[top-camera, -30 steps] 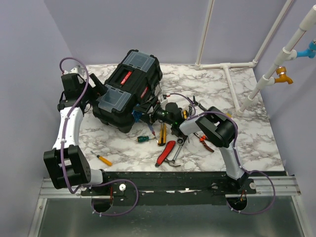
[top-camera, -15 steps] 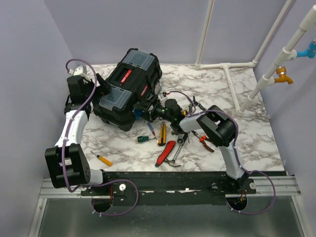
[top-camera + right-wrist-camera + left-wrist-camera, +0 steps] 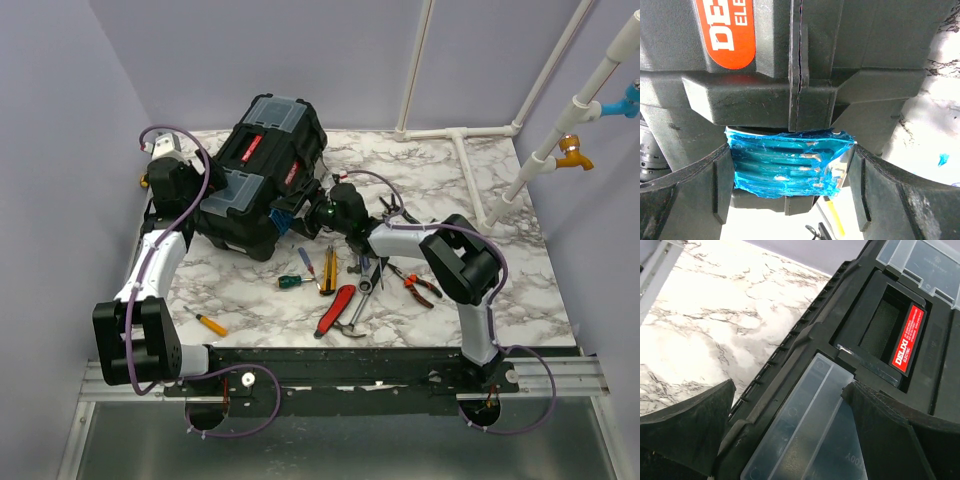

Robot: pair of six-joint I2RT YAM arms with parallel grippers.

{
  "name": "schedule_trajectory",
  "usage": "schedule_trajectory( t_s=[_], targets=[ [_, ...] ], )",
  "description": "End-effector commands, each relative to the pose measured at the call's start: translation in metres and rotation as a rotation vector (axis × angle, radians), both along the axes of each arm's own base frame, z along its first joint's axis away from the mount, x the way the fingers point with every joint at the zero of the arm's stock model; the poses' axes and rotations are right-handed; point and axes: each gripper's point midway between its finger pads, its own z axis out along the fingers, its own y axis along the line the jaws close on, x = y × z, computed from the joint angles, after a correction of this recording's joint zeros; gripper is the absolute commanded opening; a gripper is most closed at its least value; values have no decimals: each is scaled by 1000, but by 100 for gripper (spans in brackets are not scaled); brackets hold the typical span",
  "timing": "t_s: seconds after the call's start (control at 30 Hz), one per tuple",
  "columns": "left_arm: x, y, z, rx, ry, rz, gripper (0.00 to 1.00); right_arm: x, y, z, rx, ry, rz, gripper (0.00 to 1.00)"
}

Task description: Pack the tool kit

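Note:
The black toolbox stands at the back left of the table, lid shut, upright on its base, with red labels. My left gripper is open, its jaws straddling the box's left lid edge and a grey translucent compartment. My right gripper is shut on the teal latch at the box's front, one finger on each side. Loose tools lie in front: a green screwdriver, a yellow utility knife, a red-handled tool, a hammer, a wrench, and orange pliers.
A small yellow screwdriver lies alone near the front left. White pipes run along the back right of the marble table. Purple walls close in on the left and back.
The toolbox has shifted slightly towards the back. My right gripper moved slightly back with the latch. My left gripper moved back along the box's left side.

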Motion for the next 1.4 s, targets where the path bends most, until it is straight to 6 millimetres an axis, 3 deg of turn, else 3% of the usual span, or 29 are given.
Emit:
schedule_trajectory(
  t_s=[0.0, 0.27, 0.57, 0.63, 0.67, 0.73, 0.77, 0.83, 0.97, 1.1, 1.23, 1.37],
  targets=[
    [-71, -74, -105, -86, 420, -230, 98, -3, -21, -62, -358, -14, -40, 28],
    [-77, -74, -116, -6, 451, -199, 97, -5, -39, -85, -496, 11, -46, 27],
    [-89, -84, -134, 210, 537, -151, 97, -2, -67, -101, -573, 43, -60, 25],
    [-91, -91, -138, 215, 552, -173, 98, -4, -62, -96, -526, 40, -26, 33],
    [-91, -92, -139, 211, 562, -177, 98, -6, -59, -92, -494, 36, -4, 45],
    [-91, -95, -137, 206, 574, -192, 99, -8, -56, -82, -402, 27, 14, 79],
    [-91, -98, -134, 197, 574, -206, 98, -7, -55, -77, -356, 20, 21, 89],
    [-92, -106, -126, 165, 559, -241, 98, -7, -55, -69, -278, 10, 45, 99],
    [-98, -119, -113, 101, 536, -295, 99, -4, -55, -66, -201, 3, 95, 100],
    [-106, -135, -108, 29, 528, -364, 98, -8, -46, -50, 2, -20, 175, 100],
    [-112, -143, -114, -11, 538, -396, 98, -10, -37, -41, 122, -41, 218, 100],
    [-118, -148, -123, -14, 560, -418, 98, -14, -30, -18, 254, -87, 273, 100]
  ],
)
